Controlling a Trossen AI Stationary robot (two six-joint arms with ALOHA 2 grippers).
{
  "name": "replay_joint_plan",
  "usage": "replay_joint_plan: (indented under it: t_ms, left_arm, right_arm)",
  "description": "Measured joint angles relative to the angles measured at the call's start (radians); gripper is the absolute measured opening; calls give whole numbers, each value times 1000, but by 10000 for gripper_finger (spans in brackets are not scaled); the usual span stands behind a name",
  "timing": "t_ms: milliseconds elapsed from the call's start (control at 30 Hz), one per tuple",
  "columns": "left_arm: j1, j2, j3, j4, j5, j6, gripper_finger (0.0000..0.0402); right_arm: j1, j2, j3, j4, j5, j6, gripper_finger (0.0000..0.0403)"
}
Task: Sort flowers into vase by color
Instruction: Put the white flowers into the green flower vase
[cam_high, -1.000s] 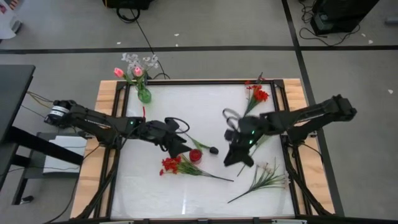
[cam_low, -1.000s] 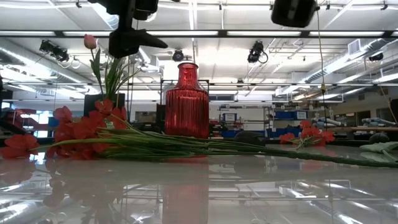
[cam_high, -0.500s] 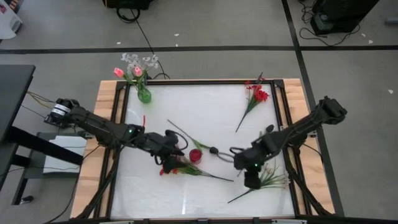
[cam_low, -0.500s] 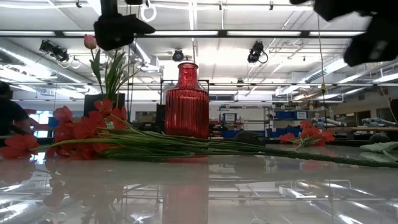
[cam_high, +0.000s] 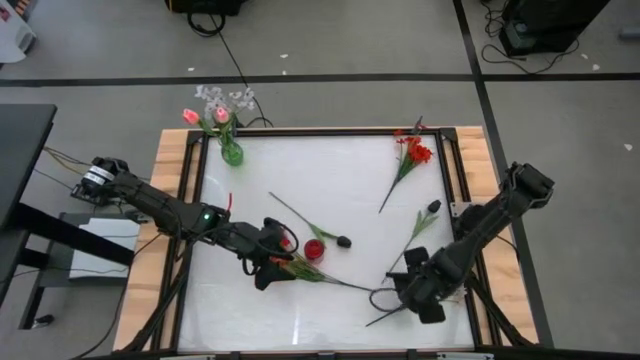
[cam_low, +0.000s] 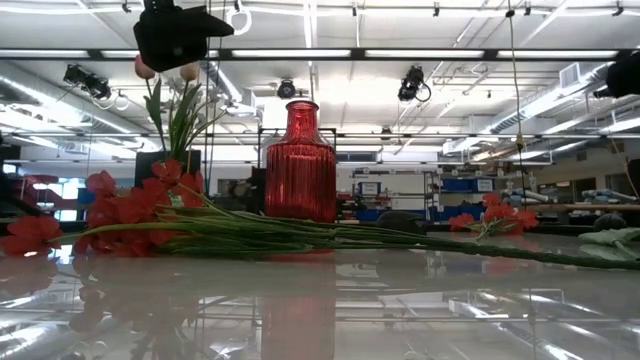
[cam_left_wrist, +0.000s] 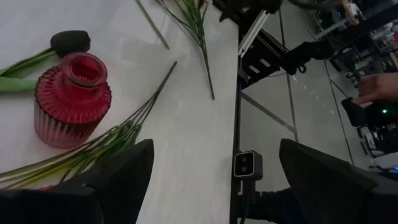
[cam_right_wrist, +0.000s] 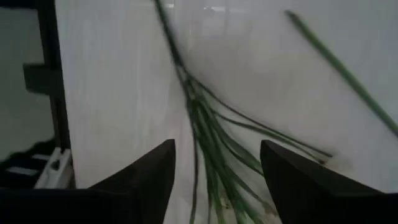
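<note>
Right claw (cam_high: 425, 290) newly over leafy stems (cam_high: 400, 300)

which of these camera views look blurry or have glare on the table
Right wrist view: motion-blurred, the green stems smeared. Low view: ceiling lights mirrored across the glossy table, red vase sharp. High view: faint sheen only. Left wrist view: fairly crisp.
</note>
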Motion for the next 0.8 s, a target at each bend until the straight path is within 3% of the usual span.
replay_joint_plan:
  t_ms: [500,633,800]
  left_arm:
    - [0,0,0,2,-2,-11,352]
    - [0,0,0,1,-2,-11,352]
    - [0,0,0,2,-7,-7,352]
  right_arm:
    - [94,178,-79,46,24,166,242]
    - [94,184,-67,41,12,168,204]
    - [71,158,-64,28,-34,169,122]
